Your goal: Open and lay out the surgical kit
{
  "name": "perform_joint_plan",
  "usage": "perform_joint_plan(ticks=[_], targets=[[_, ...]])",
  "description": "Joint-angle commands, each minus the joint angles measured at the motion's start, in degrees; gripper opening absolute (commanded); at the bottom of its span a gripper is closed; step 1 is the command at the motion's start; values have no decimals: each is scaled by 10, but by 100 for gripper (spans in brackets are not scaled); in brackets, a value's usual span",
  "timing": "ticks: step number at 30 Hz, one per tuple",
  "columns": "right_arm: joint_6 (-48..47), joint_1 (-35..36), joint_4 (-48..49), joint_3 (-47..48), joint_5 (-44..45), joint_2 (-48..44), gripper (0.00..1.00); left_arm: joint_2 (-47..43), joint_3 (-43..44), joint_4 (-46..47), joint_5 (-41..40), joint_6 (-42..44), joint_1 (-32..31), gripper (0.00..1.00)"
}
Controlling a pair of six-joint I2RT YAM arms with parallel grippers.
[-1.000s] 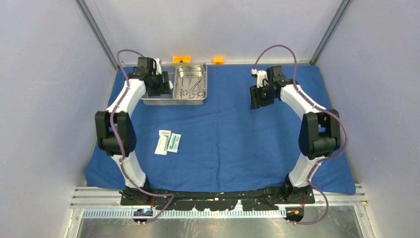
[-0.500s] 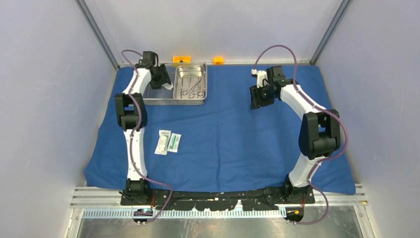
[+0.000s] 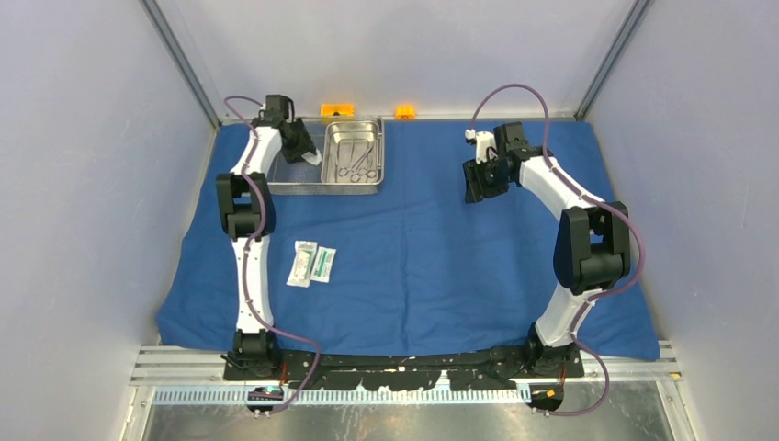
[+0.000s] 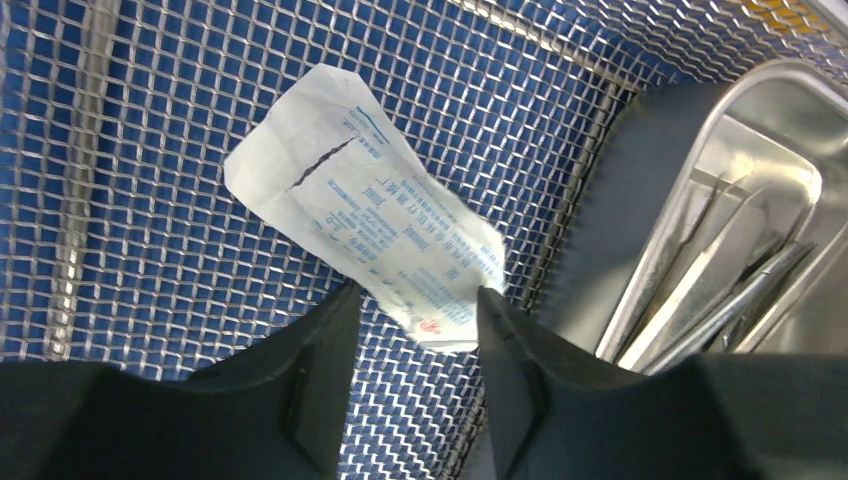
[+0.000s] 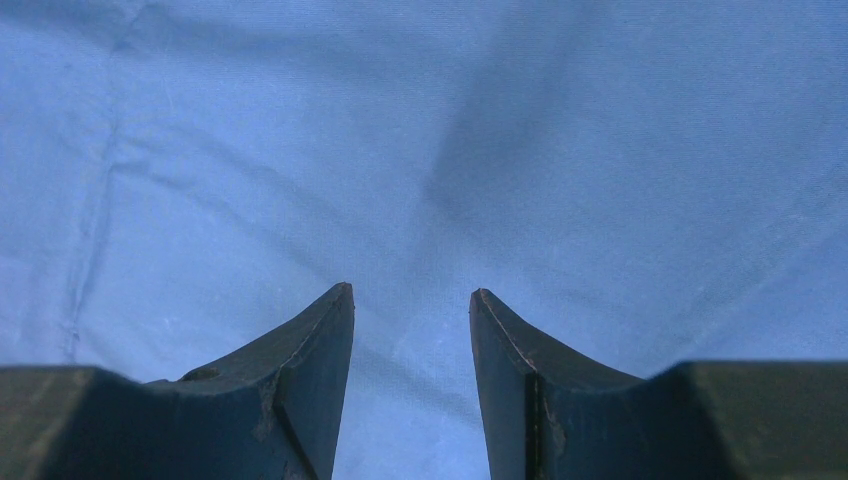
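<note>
Left arm (image 3: 246,266) and right arm (image 3: 588,243) reach forward; right tool (image 5: 412,300) gapes.

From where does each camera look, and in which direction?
Top external: above and behind the bases, looking down at the blue cloth; left arm, right arm show.
Left wrist: looks down into the mesh basket; left gripper flanks a packet.
Right wrist: looks down at bare cloth; right gripper open.
Shared: top and left wrist both show the steel tray.

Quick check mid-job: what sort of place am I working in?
Probably a lab test enclosure: plain grey walls, a blue cloth wrap spread flat, a steel tray holding instruments.
</note>
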Motion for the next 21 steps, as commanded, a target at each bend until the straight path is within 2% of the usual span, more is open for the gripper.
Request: perform_joint_plan(ticks=[1,8,15,21], targets=[[-5,1,6,20,-1,-2,51,24,12,7,8,-6,1,43],[-6,1,6,18,-3,0,51,27,6,13,15,4,1,26],[-4,0,4,18,-8,2,51,5,-8,27,23,21,3,2],[-3,1,2,20,-13,5,51,-56,-71,65,44,36,4,0]])
